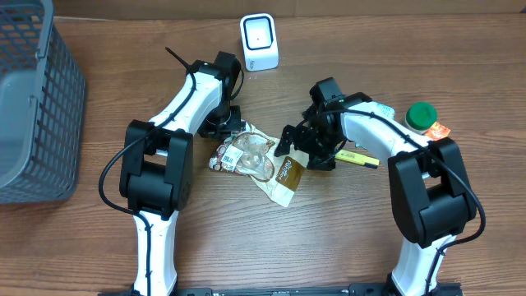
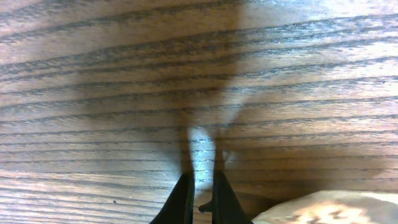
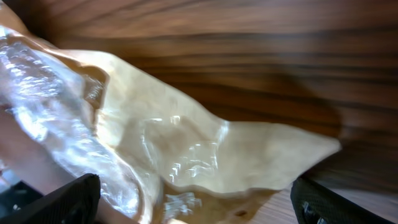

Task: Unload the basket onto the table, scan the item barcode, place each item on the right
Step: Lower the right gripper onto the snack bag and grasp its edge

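My right pincer [image 3: 193, 194] stands spread astride the snack packet [image 3: 186, 143], likely to grab it; left pincer [image 2: 202, 182] pressed together alongside.

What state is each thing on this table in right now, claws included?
left gripper: shut, holding nothing.
right gripper: open, fingers astride the snack packet.
snack packet: crumpled, lying on the table.
scanner: upright, nothing before it.
green-capped container: upright, cap on.
yellow marker: lying flat.
basket: upright, nothing visible inside.
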Robot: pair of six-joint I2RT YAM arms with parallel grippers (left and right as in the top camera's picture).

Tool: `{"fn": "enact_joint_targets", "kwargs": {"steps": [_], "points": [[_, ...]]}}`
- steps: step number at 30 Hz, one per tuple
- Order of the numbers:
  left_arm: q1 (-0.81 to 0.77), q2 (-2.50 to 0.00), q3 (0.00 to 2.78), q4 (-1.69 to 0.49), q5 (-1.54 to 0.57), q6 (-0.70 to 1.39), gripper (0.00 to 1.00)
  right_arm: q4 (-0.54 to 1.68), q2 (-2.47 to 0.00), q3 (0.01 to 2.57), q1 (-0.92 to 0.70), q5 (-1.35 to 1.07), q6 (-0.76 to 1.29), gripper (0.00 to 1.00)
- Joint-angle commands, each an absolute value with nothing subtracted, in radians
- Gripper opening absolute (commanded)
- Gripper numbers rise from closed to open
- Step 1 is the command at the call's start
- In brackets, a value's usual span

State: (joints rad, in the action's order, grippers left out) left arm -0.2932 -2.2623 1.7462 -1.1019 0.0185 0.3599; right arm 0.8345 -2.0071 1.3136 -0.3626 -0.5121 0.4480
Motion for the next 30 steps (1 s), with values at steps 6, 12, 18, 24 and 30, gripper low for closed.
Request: {"fn": "enact_joint_targets", "kwargs": {"steps": [6,12,18,24,30], "points": [[-0.296,-2.272,1.725,-1.1,0.007,0.363,0.04,0.624,-2.053,1.227,-0.373,-0.783,0.471,0.88],[-0.296,-2.272,1.725,-1.103,0.007,0.363,0.04,0.495,-2.056,1.223,-0.373,-0.857,0.464,0.71],[-0.296,-2.272,1.725,-1.102,0.007,0.363,0.04,0.454,-2.056,1.223,-0.373,-0.872,0.464,0.54],[-0.296,-2.272,1.725,-1.102,0.007,0.363,0.04,0.38,-2.056,1.223,-0.373,-0.936,0.44,0.36],[-0.296,-2.272,1.725,-1.091,0.007,0.363,0.04,0.369,-2.056,1.223,-0.369,-0.937,0.374,0.15]]}}
